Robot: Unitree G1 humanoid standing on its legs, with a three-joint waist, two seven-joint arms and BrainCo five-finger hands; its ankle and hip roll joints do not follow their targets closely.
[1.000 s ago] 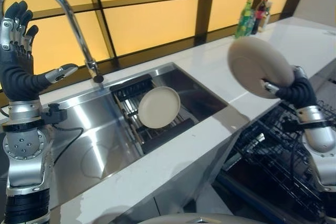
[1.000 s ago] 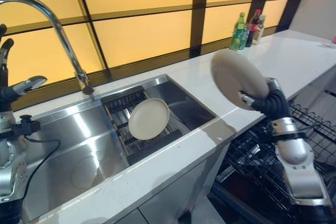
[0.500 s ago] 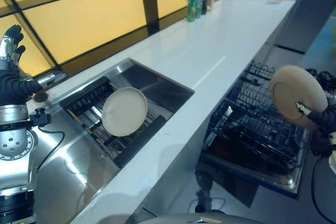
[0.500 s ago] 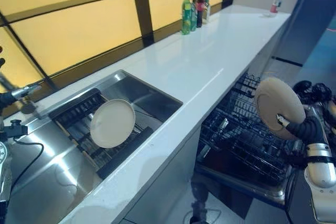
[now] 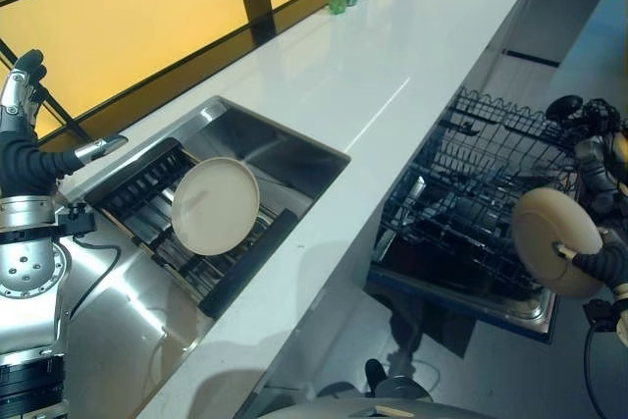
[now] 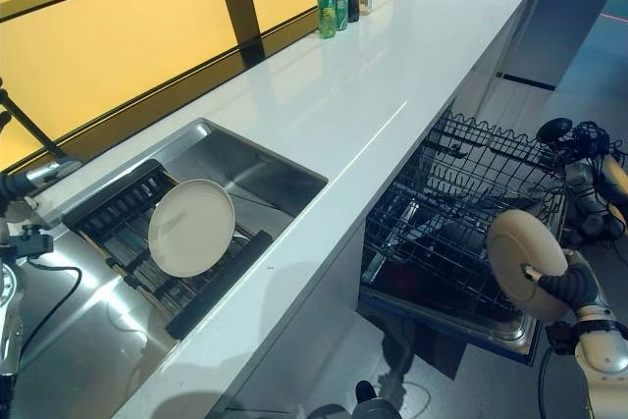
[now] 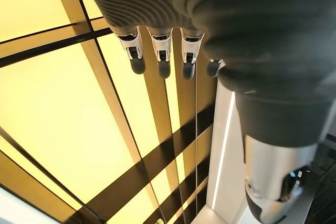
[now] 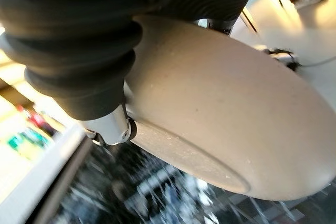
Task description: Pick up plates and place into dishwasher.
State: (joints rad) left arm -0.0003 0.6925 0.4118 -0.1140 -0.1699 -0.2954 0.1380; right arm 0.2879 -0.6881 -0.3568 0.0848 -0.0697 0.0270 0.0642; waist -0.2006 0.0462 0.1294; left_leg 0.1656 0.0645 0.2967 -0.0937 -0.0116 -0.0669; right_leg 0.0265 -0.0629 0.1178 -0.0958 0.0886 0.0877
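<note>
Beige plate gripped beside the open dishwasher rack

The left hand (image 5: 22, 134) stood raised at nine o'clock, fingers straight and slightly apart. A second plate (image 5: 215, 206) leaned in the sink (image 5: 294, 149). At four o'clock, the right hand (image 6: 564, 287) pinched a beige plate (image 6: 525, 250) just beside the dishwasher rack (image 6: 461, 213).

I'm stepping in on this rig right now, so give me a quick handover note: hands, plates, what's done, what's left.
Right robot hand: shut on a round beige plate, held on edge at the outer edge of the pulled-out black wire dishwasher rack.
Left robot hand: open, raised beside the steel sink, holding nothing.
Second round beige plate: propped on the dark rack in the sink.
Done: one plate carried to the dishwasher.
Left: set it into the rack, then fetch the sink plate.
</note>
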